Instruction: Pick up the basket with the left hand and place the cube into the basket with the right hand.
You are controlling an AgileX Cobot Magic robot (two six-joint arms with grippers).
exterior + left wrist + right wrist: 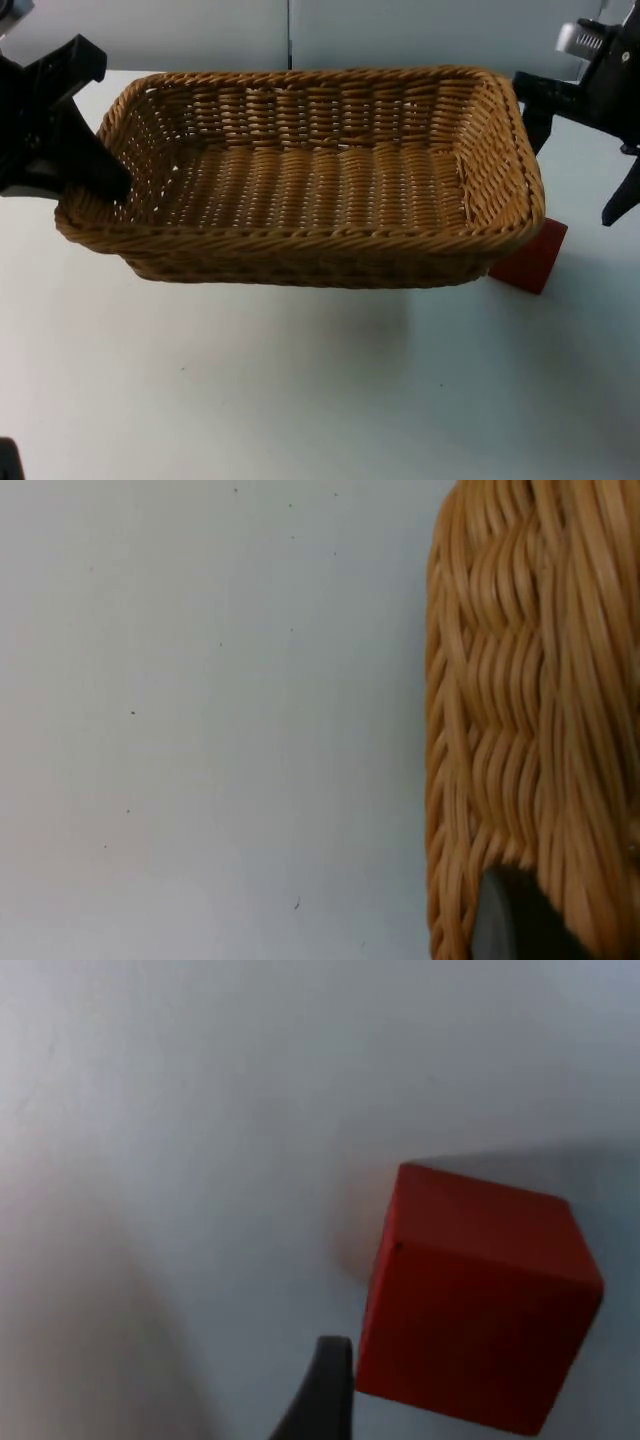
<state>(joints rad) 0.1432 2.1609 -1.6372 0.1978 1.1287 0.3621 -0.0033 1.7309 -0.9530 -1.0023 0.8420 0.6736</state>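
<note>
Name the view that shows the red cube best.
The right wrist view: the red cube sits whole on the white table, three faces visible. The top view shows just a corner behind the basket.

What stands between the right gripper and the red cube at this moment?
Nothing visible: in the right wrist view the cube sits on bare table beside the fingertip. From above, the basket, held by the left gripper, overhangs part of it.
</note>
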